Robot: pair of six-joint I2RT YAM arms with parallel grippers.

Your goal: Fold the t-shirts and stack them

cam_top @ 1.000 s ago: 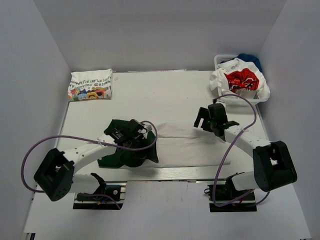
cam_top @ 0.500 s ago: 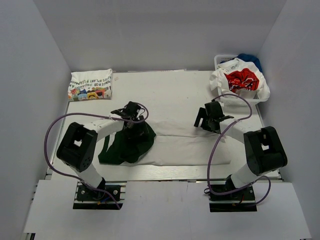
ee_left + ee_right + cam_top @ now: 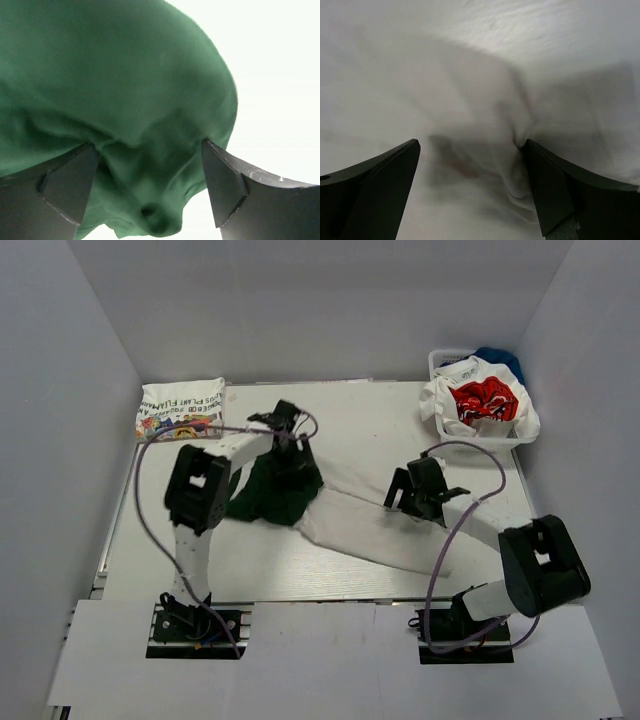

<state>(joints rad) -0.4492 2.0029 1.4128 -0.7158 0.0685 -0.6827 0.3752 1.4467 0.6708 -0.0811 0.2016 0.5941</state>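
Observation:
A t-shirt with a dark green part (image 3: 272,490) and a long white part (image 3: 375,535) lies slanted across the table's middle. My left gripper (image 3: 282,448) is shut on the green cloth; in the left wrist view the green bunch (image 3: 130,100) fills the gap between the fingers (image 3: 65,182), and the gripper (image 3: 147,145) has it raised. My right gripper (image 3: 408,496) is on the white part's upper edge. In the right wrist view white cloth (image 3: 480,165) puckers against the right finger (image 3: 555,190). A folded printed t-shirt (image 3: 181,408) lies at the back left.
A white mesh basket (image 3: 437,362) stands at the back right, holding a white t-shirt with red print (image 3: 483,400) and blue cloth (image 3: 500,358). White walls close in on the table's left, back and right. An aluminium rail (image 3: 330,592) runs along the near edge.
My left gripper has swung from the near left toward the back, dragging the green part with it. The white part has turned to lie slanted. My right gripper has shifted only slightly.

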